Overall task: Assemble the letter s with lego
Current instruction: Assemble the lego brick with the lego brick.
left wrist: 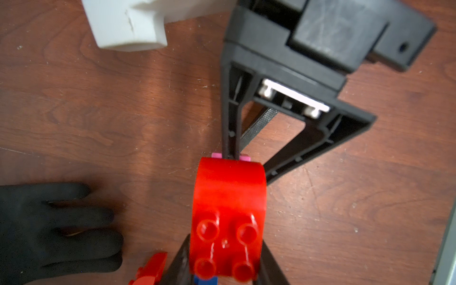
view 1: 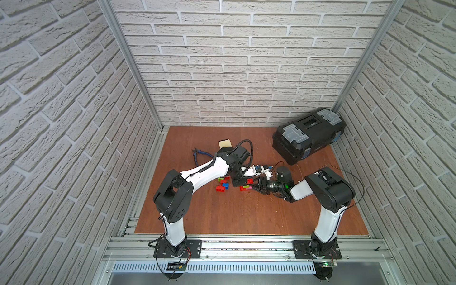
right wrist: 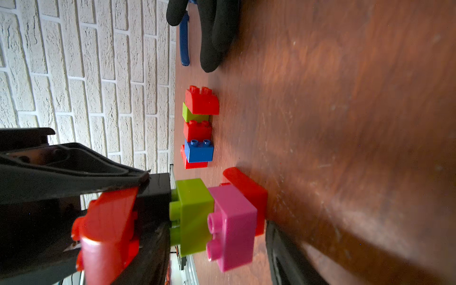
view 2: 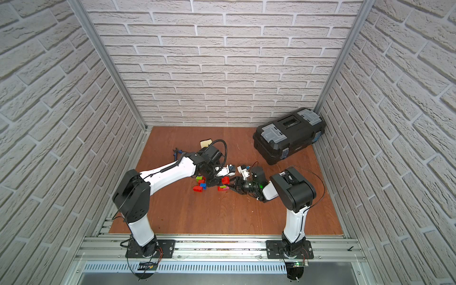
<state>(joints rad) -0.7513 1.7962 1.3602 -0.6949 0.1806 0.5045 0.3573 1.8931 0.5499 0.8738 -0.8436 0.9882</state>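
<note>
Right gripper [right wrist: 214,204]: partly open, pinching a small stepped stack of red, pink and lime green bricks [right wrist: 232,222] from top and bottom, mid-tabletop. Studs point up and the steps run left to right.
Left gripper [left wrist: 224,251]: squeezed on a red rounded plastic brick [left wrist: 228,209], studs up, just above the stack.
Loose bricks [view 1: 222,185]: red, green and blue, left of the stack, studs sideways.
Tabletop [view 1: 234,217]: brown wood.
Room: white brick walls [view 1: 246,74], with a black toolbox [view 1: 308,135] in a far corner.

Robot test cell, lab setup: fake brick wall panels [view 1: 246,74] on an aluminium frame [view 1: 133,74], a wooden board [view 1: 234,214] as table, left arm [view 1: 204,172] and right arm [view 1: 328,187] bolted to a metal rail [view 1: 246,246], and a toolbox [view 1: 308,135] in the corner.
</note>
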